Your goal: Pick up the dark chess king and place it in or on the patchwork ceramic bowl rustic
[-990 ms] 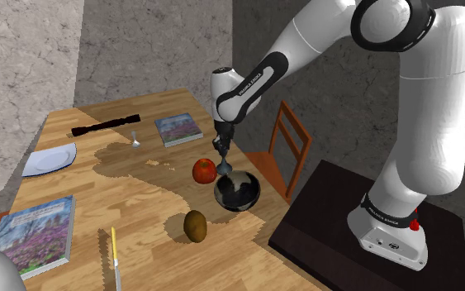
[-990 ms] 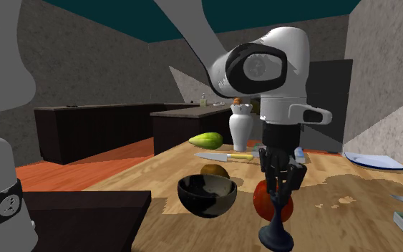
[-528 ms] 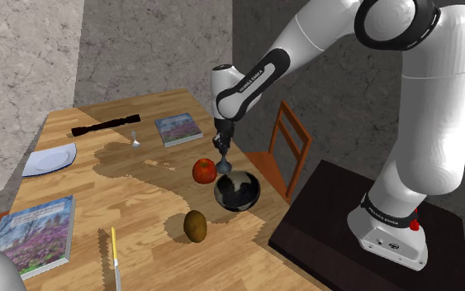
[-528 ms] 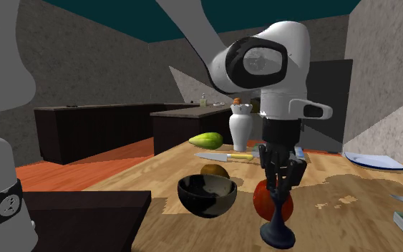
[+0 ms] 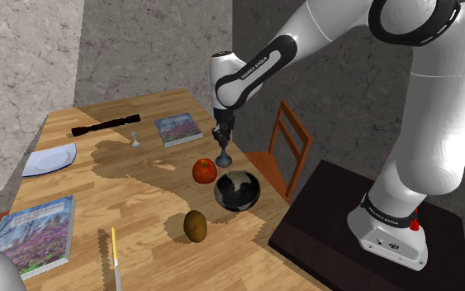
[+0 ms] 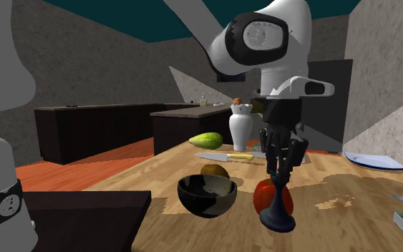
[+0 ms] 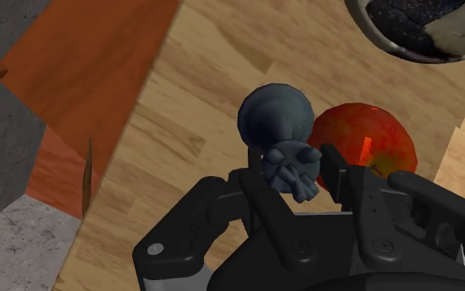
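Nearest us in the shoulder view, a kiwi [image 5: 194,225] lies on the worktop [image 5: 139,198]. Behind it sits the dark bowl [image 5: 237,197], then an apple [image 5: 204,170]. Just past these, the end effector [image 5: 221,139] pinches the king [image 5: 222,155] by its head, base down and clear of the worktop, beside the apple and near the bowl. Farther back lies a book [image 5: 177,129].

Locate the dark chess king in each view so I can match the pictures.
Shoulder view: dark chess king near centre, held by the gripper, just up-right of the red apple.
Second exterior view: king lower right of centre, in front of the apple.
Wrist view: king clasped between the fingers, apple beside it.
Shared landmark: the red apple.
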